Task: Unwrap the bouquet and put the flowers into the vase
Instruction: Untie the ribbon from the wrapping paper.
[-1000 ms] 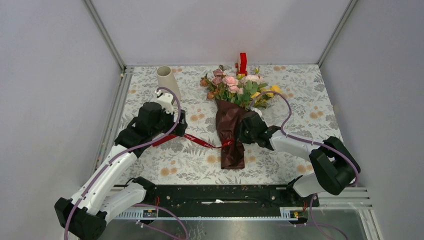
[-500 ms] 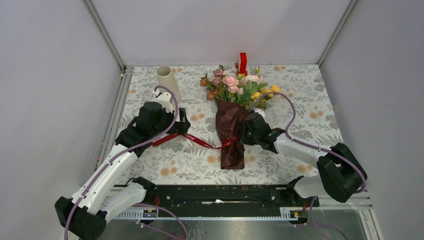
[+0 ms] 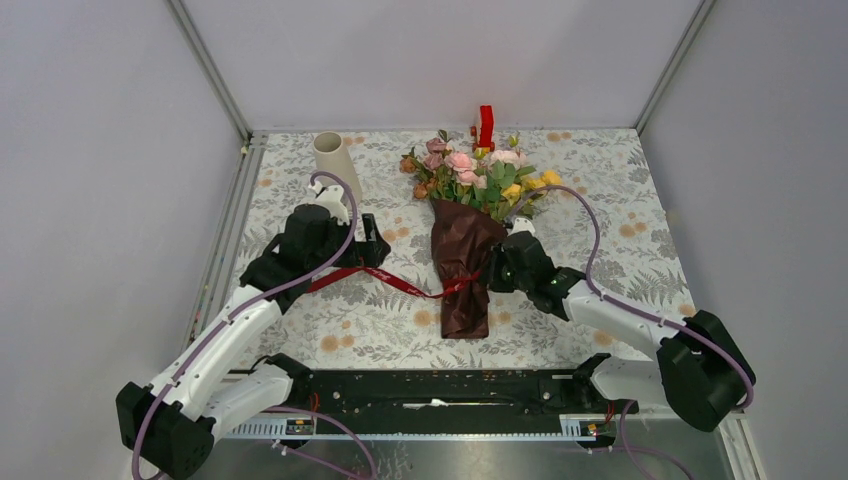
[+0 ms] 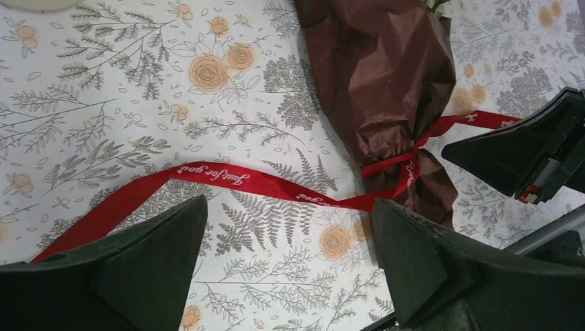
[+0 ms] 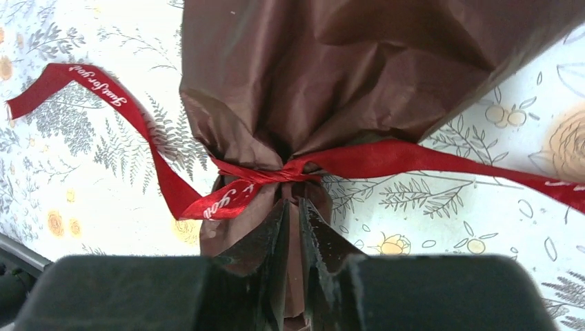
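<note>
Where the right gripper (image 5: 293, 207) reaches over the bouquet (image 3: 462, 235), its two black fingers (image 5: 272, 238) stand almost pressed together. They hold nothing and hover over the dark red-brown crinkled wrapping paper (image 5: 359, 69) just on the near side of the knot in the red satin ribbon with white script (image 5: 386, 158). One ribbon tail runs left across the cloth to the left gripper (image 4: 288, 207), whose fingers are spread wide and hold nothing; the tail's end slips out of sight behind one of them.

The bouquet lies flat mid-table, its pink, peach and yellow artificial flowers (image 3: 470, 172) toward the far edge and the paper's twisted end toward the near edge. A tall cream-white tapered vase (image 3: 330, 158) stands at the far left, just beyond the left gripper and well apart from the blooms. A small red upright block (image 3: 486, 124) sits at the far edge, just behind the blooms.

Bare cloth lies to the right of the bouquet and along the near strip on either side of the paper. The grey-and-orange floral tablecloth (image 3: 610, 215) runs up to metal rails (image 3: 232, 215) on the left and near sides. Plain grey walls (image 3: 440, 50) close in the left, right and far sides.
</note>
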